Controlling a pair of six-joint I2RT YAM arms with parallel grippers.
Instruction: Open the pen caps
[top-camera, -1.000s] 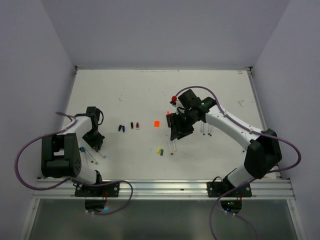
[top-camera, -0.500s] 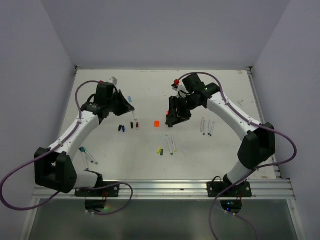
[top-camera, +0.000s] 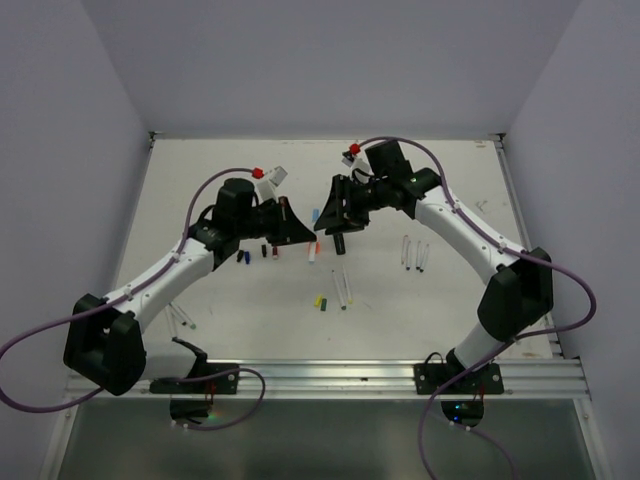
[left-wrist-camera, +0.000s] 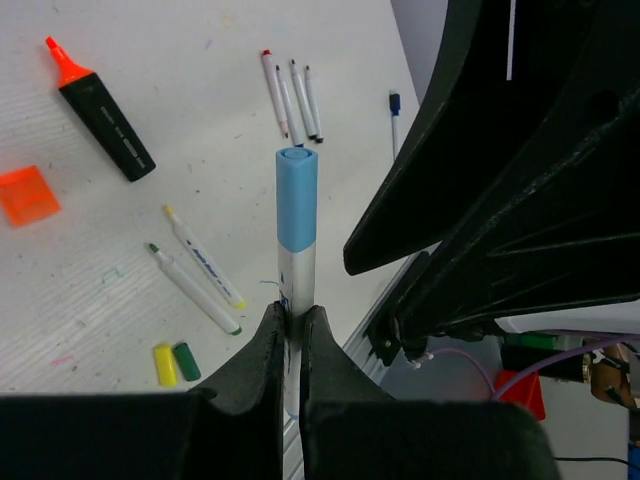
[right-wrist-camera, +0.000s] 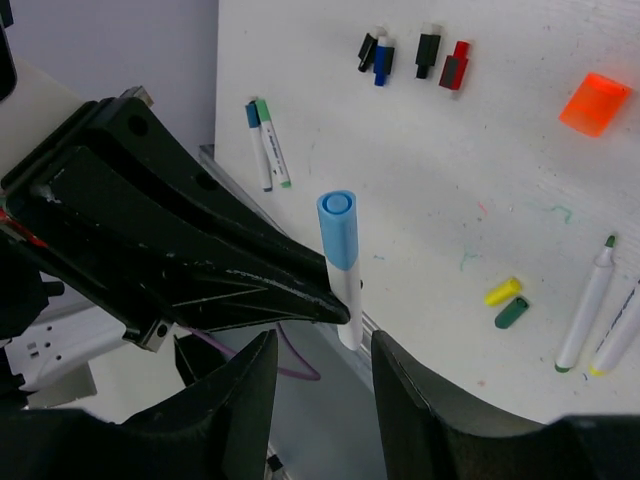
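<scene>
My left gripper (left-wrist-camera: 294, 312) is shut on the white barrel of a pen (left-wrist-camera: 296, 268) held up above the table. Its light blue pen cap (left-wrist-camera: 297, 196) sticks out beyond the fingertips. In the overhead view the left gripper (top-camera: 297, 229) and right gripper (top-camera: 331, 217) face each other over the table's middle, with the blue cap (top-camera: 316, 215) between them. My right gripper (right-wrist-camera: 318, 345) is open. The capped pen (right-wrist-camera: 338, 232) stands just ahead of its jaws and touches neither finger.
On the table lie loose caps: black, blue and red (right-wrist-camera: 428, 50), orange (right-wrist-camera: 594, 103), yellow (right-wrist-camera: 502, 291) and green (right-wrist-camera: 511, 313). Uncapped pens (left-wrist-camera: 200, 270) lie near a black marker (left-wrist-camera: 100, 115). More pens (top-camera: 413, 252) lie to the right and others (top-camera: 182, 318) at the near left.
My left arm has lifted the blue-capped pen from the near left and carried it to the middle. The right gripper has risen and turned to face it.
</scene>
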